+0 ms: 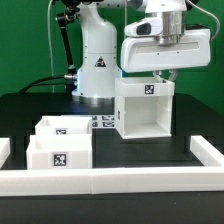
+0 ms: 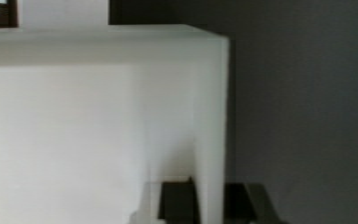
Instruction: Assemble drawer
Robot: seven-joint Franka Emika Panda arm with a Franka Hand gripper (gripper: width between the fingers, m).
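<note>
Long low white rail (image 1: 110, 181) runs across the front of the black table (image 1: 150, 155), nearest the camera, with a short rail running back at each end.

Behind it, on the exterior view's left, are two white trays, both open-topped. The front tray (image 1: 58, 155) has a black-and-white tag on the face toward the camera. The rear tray (image 1: 60, 128) sits just behind it, close or touching, can't tell which.

Further back, the marker board (image 1: 103, 122) lies flat on the table between the trays and the casing, mostly hidden, with a few tags showing.

The casing (image 1: 143, 108) stands upright on the table, right of the trays in the exterior view and apart from them. Its open side faces the camera and a tag sits on its upper front edge. It is empty, with no tray inside.

The gripper (image 1: 166, 78) comes down from above onto the casing's top edge on the exterior view's right. In the wrist view the gripper (image 2: 208, 190) straddles a thin white wall of the casing (image 2: 87, 120). The dark fingers (image 2: 176, 200) sit one on each side with no gap visible, clamped on that wall.

At the back, the white robot base (image 1: 97, 62) stands behind the casing, towards the exterior view's left.
</note>
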